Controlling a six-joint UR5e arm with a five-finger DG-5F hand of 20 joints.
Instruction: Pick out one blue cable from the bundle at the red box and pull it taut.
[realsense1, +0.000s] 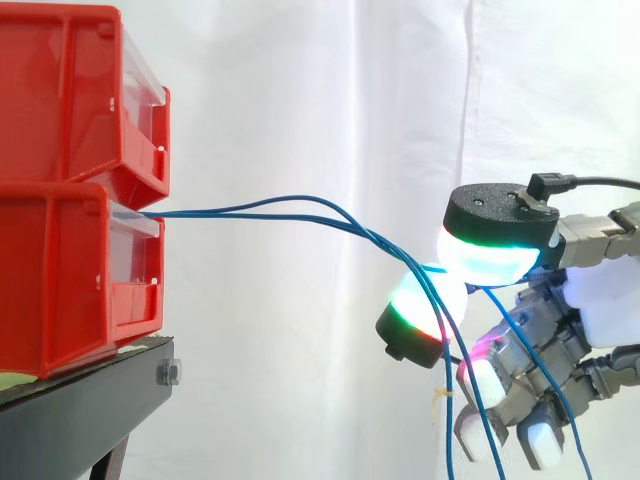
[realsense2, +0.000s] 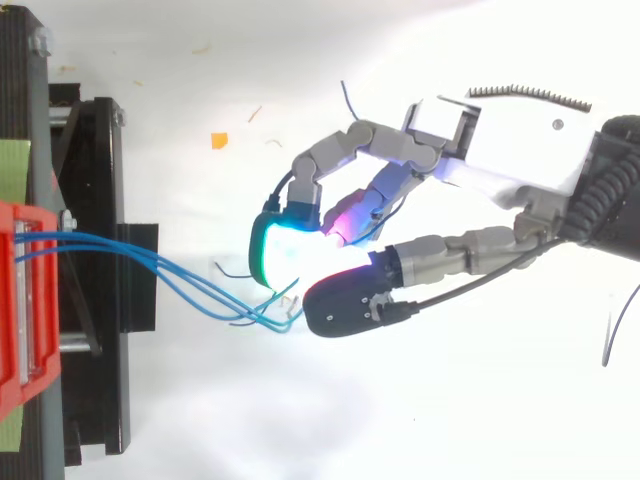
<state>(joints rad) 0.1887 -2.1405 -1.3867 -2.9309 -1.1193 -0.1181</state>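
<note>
Red bins (realsense1: 70, 200) sit stacked on the black stand (realsense1: 90, 395) at the left of my side view. The blue cables (realsense1: 200, 211) run from the lower bin's front across to the hand (realsense1: 610, 300). I see its glowing pads (realsense1: 485, 255) pinched together on one of them, with the loose ends hanging below. A white curtain (realsense1: 300, 90) hangs behind.
</note>
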